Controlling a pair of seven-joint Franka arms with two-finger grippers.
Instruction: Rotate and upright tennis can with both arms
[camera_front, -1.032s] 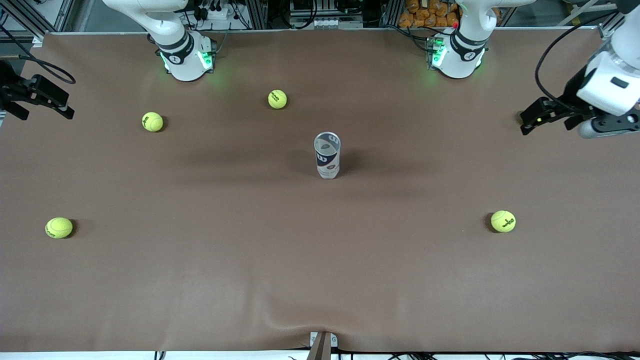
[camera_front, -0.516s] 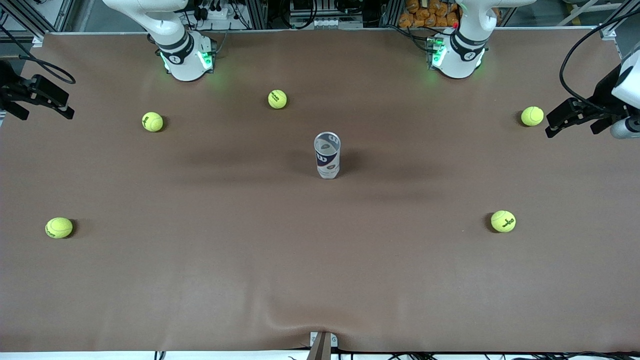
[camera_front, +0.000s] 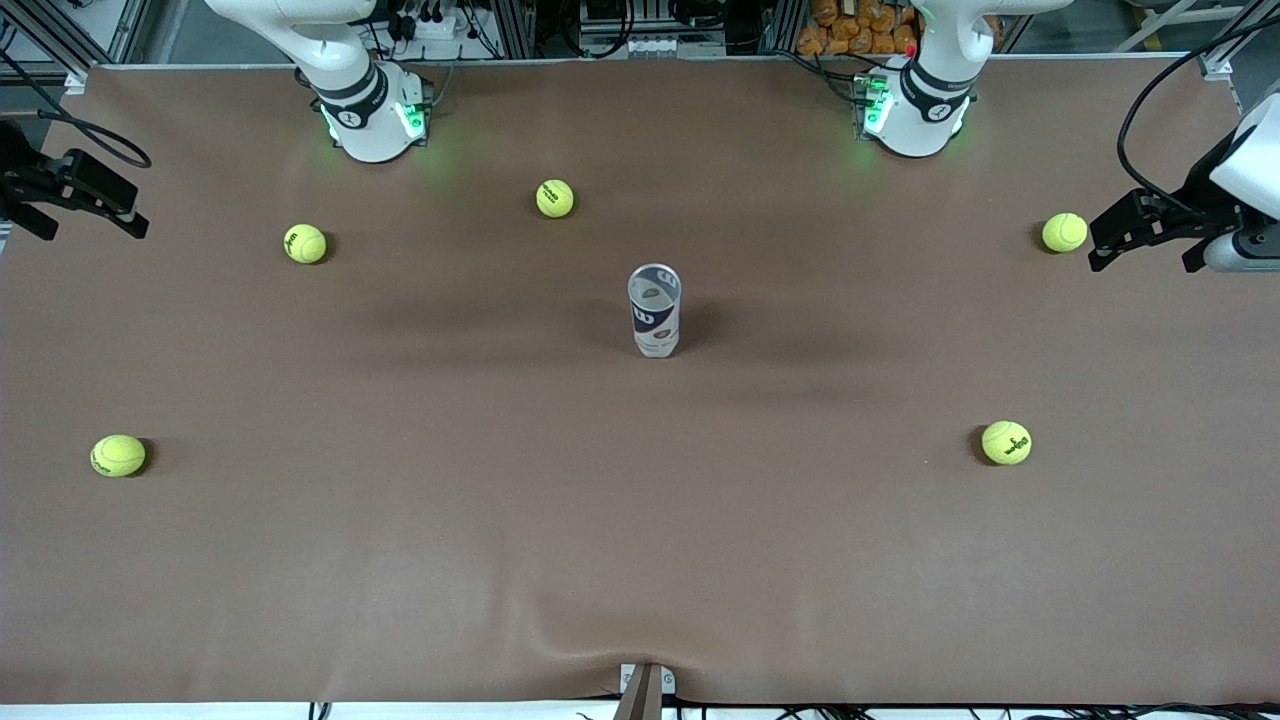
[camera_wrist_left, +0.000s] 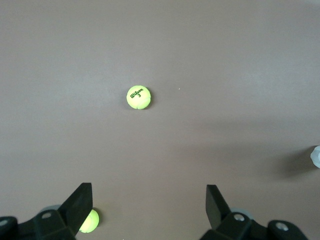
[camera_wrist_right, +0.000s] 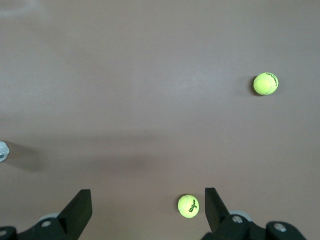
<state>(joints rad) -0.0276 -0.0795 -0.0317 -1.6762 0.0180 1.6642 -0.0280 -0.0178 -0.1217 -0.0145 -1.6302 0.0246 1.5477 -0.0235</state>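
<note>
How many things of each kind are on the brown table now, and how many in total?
Tennis balls: 5
Tennis can: 1, standing upright in the middle of the table
Total: 6
</note>
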